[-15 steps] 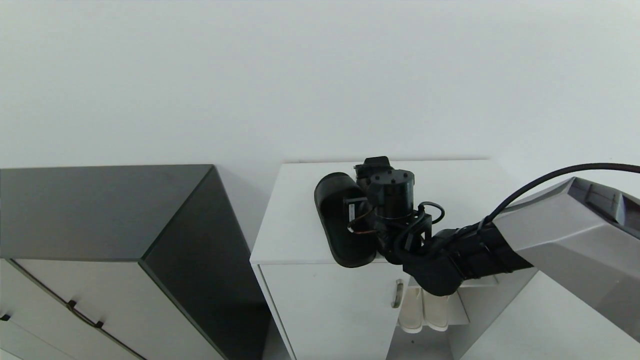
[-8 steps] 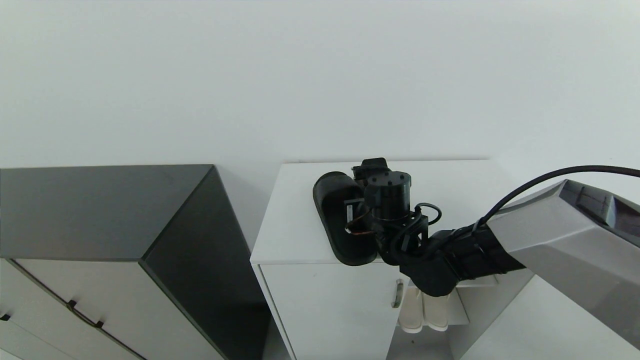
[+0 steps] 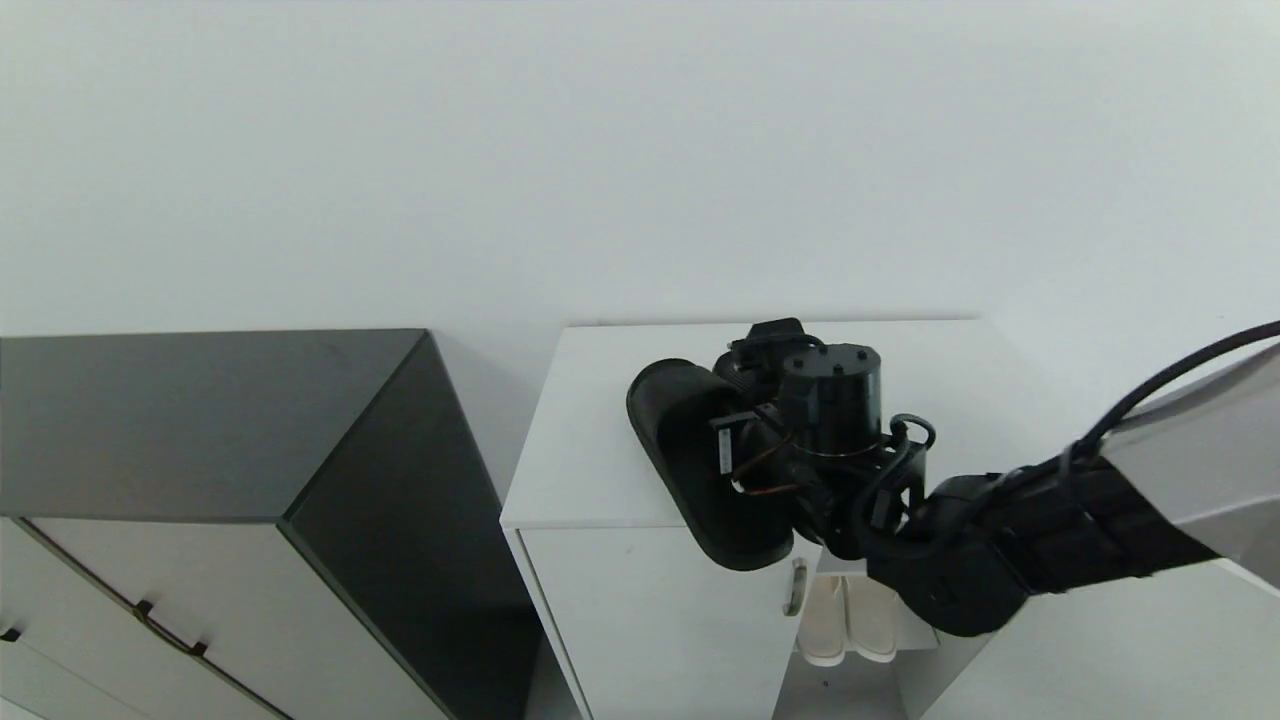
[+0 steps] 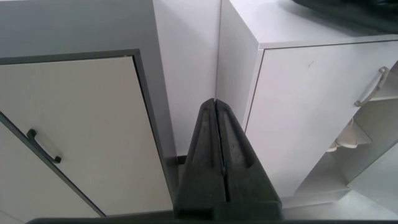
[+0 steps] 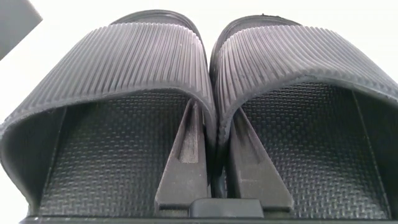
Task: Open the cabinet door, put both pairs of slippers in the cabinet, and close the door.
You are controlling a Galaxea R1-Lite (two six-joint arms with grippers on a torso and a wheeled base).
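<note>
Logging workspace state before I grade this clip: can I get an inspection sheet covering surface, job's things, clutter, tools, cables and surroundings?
Surface: white cabinet top, bare apart from the black pair.
Job's things: black slippers side by side, one end jutting past the top's front edge; white slippers on a shelf in the open compartment; the door beside it is closed, with its handle in view.
Clutter: nothing seen.
Tools: right tool shut on the black slippers, one finger inside each, pinching the adjoining straps; left tool shut, empty, facing the gap between the cabinets.
Cables: black cable along the right arm, clear of the slippers.
Surroundings: dark grey cabinet to the left; white wall behind.
</note>
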